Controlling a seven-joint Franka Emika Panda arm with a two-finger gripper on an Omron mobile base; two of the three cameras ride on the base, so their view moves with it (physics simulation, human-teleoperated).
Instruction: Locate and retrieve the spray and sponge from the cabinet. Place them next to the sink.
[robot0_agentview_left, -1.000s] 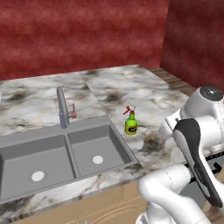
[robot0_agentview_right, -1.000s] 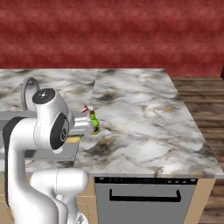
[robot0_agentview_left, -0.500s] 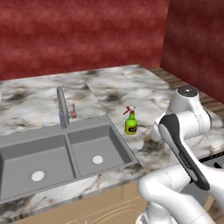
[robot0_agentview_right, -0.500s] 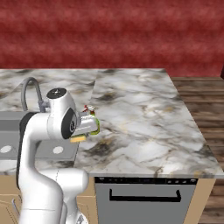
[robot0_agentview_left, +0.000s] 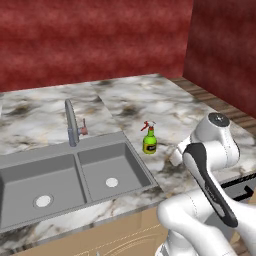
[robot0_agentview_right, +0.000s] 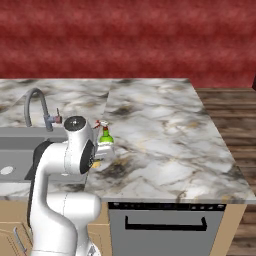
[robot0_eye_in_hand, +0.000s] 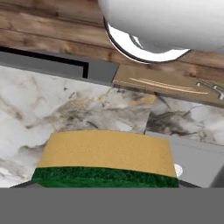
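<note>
The spray (robot0_agentview_left: 149, 141) is standing just right of the sink (robot0_agentview_left: 70, 176), blocking that strip. Marble counter (robot0_agentview_right: 165, 135) further right is lying open.

The white arm folds up from its base, elbow high, forearm bent down, and the pincer (robot0_eye_in_hand: 105, 186) has its jaws clamped on the sponge (robot0_eye_in_hand: 106, 158).

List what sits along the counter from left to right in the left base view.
Sink → faucet → spray → robot arm.
</note>
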